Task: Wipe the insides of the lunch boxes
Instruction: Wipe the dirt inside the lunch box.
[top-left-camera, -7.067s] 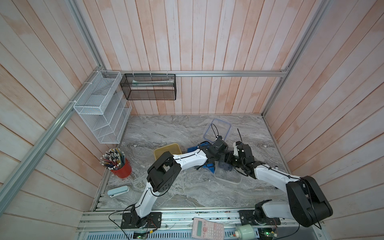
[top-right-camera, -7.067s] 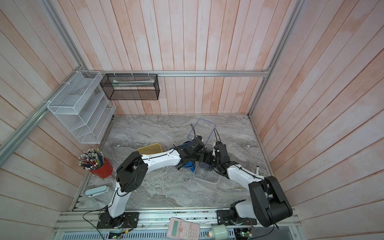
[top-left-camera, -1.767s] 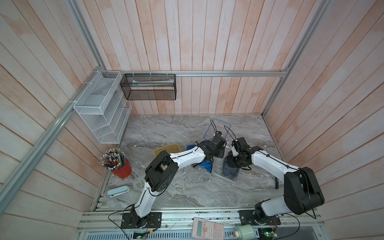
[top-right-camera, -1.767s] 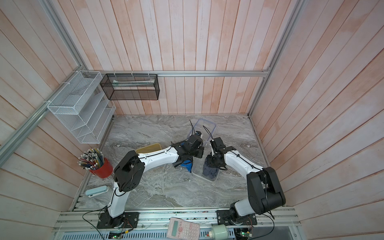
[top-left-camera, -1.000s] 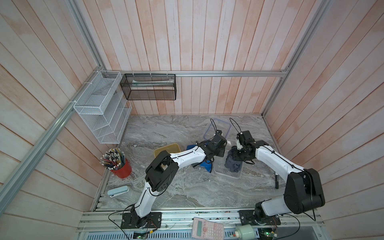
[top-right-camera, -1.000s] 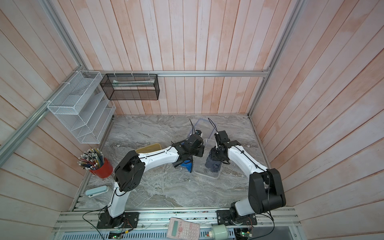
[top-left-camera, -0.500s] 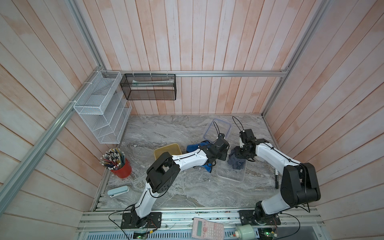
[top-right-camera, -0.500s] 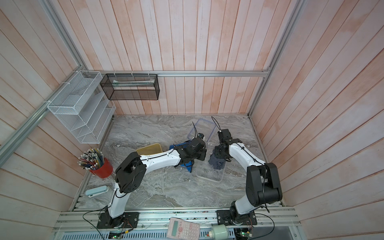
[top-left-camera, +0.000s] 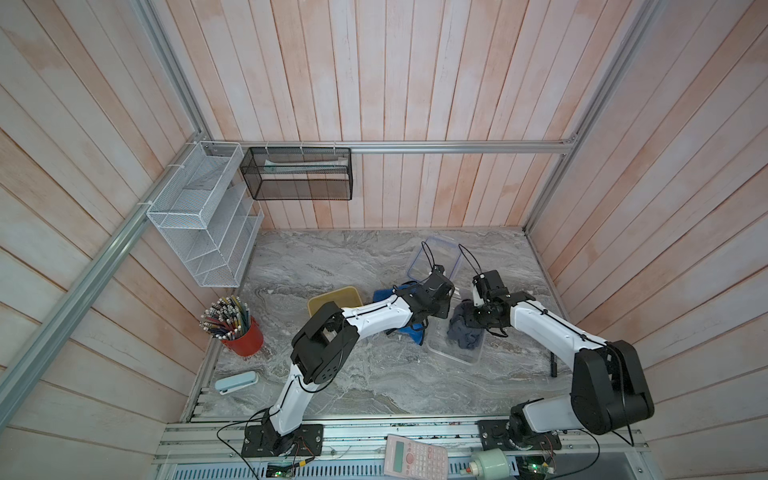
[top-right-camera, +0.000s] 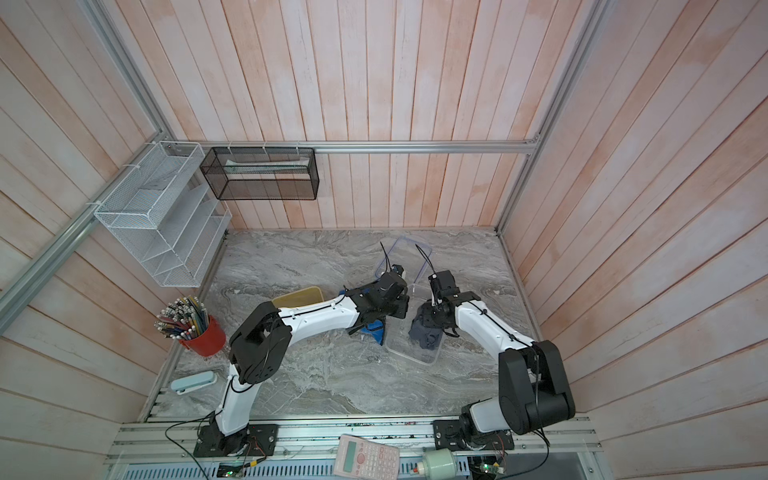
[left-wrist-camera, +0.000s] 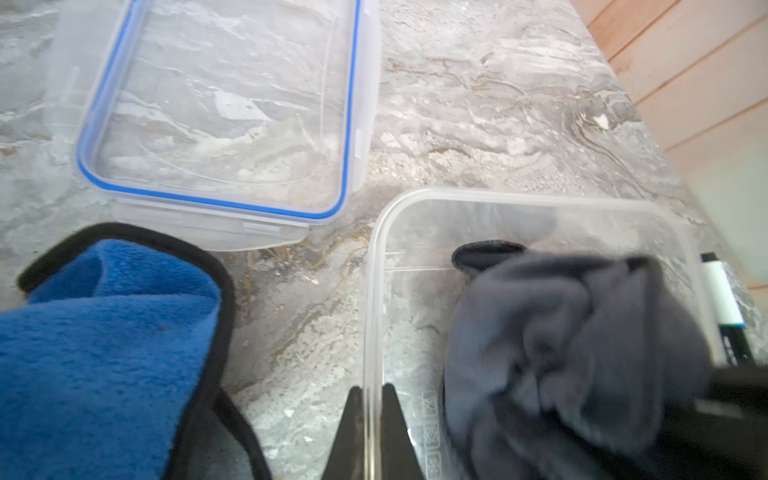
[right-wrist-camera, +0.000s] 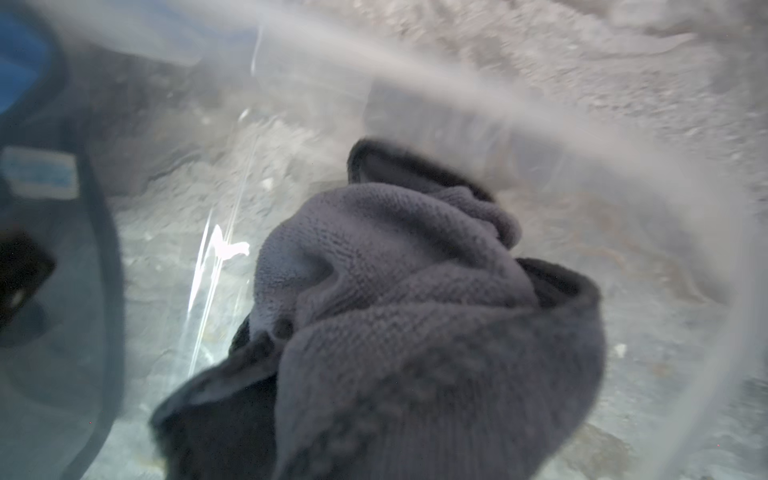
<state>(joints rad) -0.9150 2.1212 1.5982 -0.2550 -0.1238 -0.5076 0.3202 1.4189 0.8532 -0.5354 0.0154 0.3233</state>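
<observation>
While the right claw (top-left-camera: 478, 323) is buried in the grey cloth (top-left-camera: 462, 332) inside the clear box (top-left-camera: 455, 360), you can read the job in both top views as mid-wipe on this box. The cloth is bunched over the box's far half, and the near part of the floor is bare. The left claw (top-left-camera: 439, 315) meets the box at its left wall. The yellow box (top-left-camera: 334, 300) lies well to the left of the clear box with no cloth in it. The blue-rimmed lid (top-left-camera: 432, 258) lies just behind the clear box, and the blue cloth (top-left-camera: 409, 332) lies just beside its left wall. From the left wrist, you see the left claw (left-wrist-camera: 372, 432) pinched together on the clear box's wall (left-wrist-camera: 371, 316), one finger inside and one outside, steadying it. From the right wrist, the grey cloth (right-wrist-camera: 415, 332) fills the picture above the box floor. The right claw's fingers are hidden under it, but the gathered bunch says it is clamped on the cloth. By my reckoning the clear box is partly done and the yellow one remains.
</observation>
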